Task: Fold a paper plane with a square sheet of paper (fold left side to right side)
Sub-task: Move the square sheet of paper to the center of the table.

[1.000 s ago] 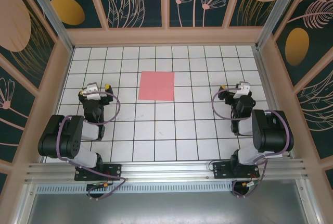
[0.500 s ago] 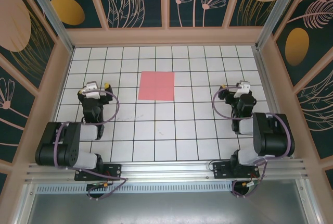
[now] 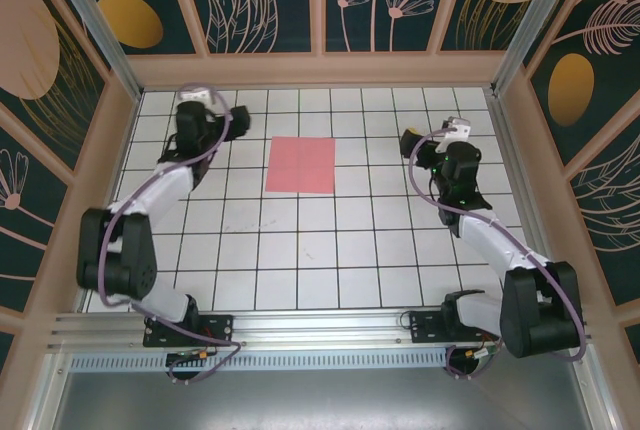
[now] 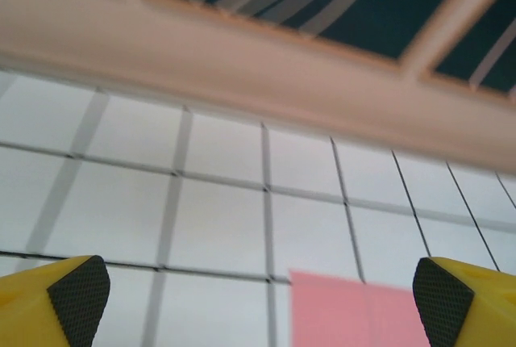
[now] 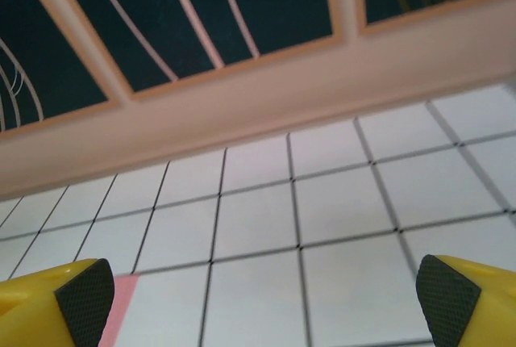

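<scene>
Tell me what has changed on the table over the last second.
Both arms unfolded and stretched forward: the left gripper went to the far left of the flat pink-red square sheet of paper, the right gripper to its right. Both stayed open, holding nothing. The paper has not moved.

Sheet (image 3: 301, 164) lies flat on table (image 3: 300, 260), between both grippers. From left gripper (image 4: 260, 298): sheet is ahead, toward its right finger. From right gripper (image 5: 258, 298): sheet is off its left finger. Back wall (image 3: 320, 68) is beyond both.
</scene>
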Robot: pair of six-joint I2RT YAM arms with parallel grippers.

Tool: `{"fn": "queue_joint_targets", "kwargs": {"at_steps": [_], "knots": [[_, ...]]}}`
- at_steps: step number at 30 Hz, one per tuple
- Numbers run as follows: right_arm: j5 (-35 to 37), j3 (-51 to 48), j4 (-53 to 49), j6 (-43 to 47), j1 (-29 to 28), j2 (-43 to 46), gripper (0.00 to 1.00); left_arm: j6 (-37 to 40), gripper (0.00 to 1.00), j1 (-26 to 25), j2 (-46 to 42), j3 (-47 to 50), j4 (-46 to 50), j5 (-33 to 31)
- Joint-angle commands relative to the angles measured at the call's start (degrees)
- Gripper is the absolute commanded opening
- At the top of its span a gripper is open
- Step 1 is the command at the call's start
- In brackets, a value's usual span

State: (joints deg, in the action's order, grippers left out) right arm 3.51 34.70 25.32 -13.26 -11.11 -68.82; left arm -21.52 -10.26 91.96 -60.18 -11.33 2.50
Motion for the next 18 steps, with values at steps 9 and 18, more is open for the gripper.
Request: {"fn": "queue_joint_targets", "kwargs": {"at_steps": [9, 18], "knots": [[4.4, 2.7, -16.1, -8.3, -6.0, -0.7, 0.99, -3.1, 0.99, -10.4, 21.5, -18.5, 22.3, 8.9], [5.4, 2.7, -17.7, -9.1, -7.0, -2.0, 0.99, -2.8, 0.98, -14.0, 28.2, -22.8, 24.9, 9.5]]}}
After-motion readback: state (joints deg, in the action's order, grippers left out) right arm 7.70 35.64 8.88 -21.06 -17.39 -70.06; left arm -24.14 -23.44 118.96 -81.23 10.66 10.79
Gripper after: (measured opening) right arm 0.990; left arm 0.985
